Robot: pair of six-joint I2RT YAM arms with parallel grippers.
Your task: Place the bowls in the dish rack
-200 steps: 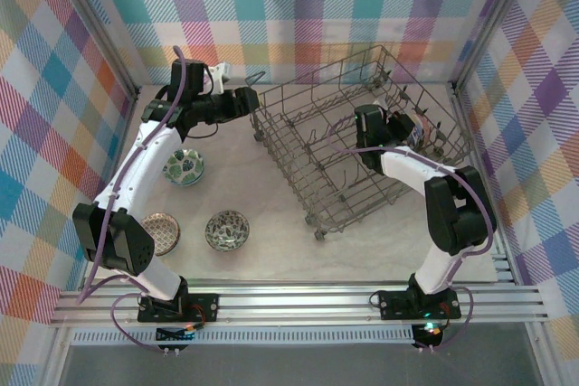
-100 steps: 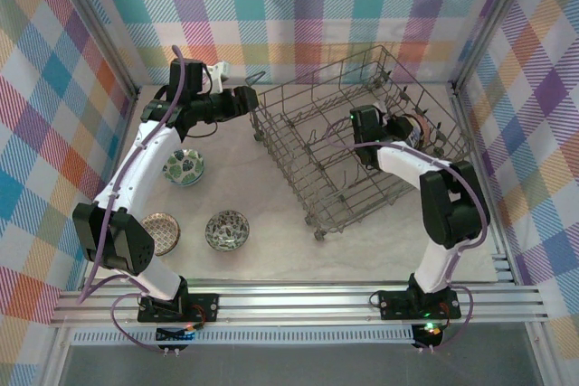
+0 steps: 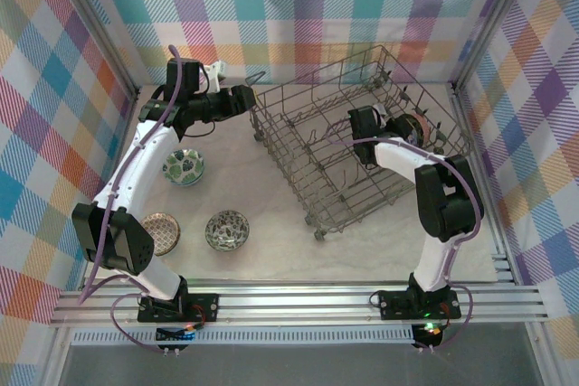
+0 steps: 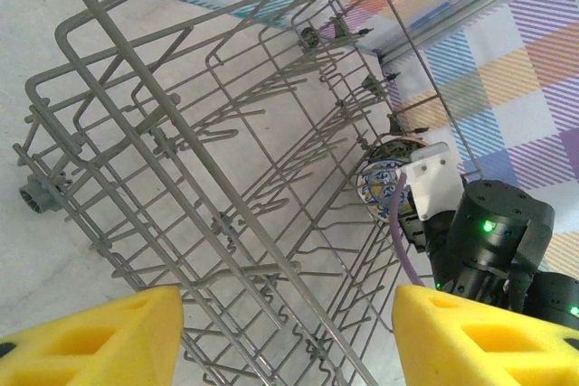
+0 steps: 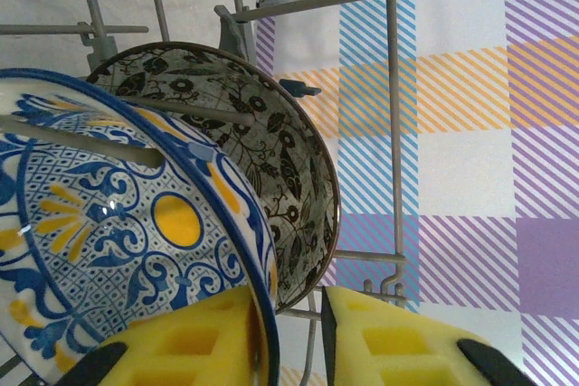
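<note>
**Two bowls racked, three on the table**

Right gripper (image 5: 289, 306) straddles the rim of the blue-white bowl (image 5: 118, 232). Pads are slightly parted, and there looks to be a gap on the outer side, so it isn't clamping. That bowl stands on edge at the 3 o'clock side of the dish rack (image 3: 308, 146), with the grey leaf-pattern bowl (image 5: 280, 160) just behind it. Left gripper (image 4: 289, 341) is wide open and empty, off the rack's 10 o'clock corner. On the table (image 3: 271, 214), at 8 o'clock from the rack: green bowl (image 3: 184, 166), tan bowl (image 3: 161, 232), grey-green bowl (image 3: 226, 229).
</note>
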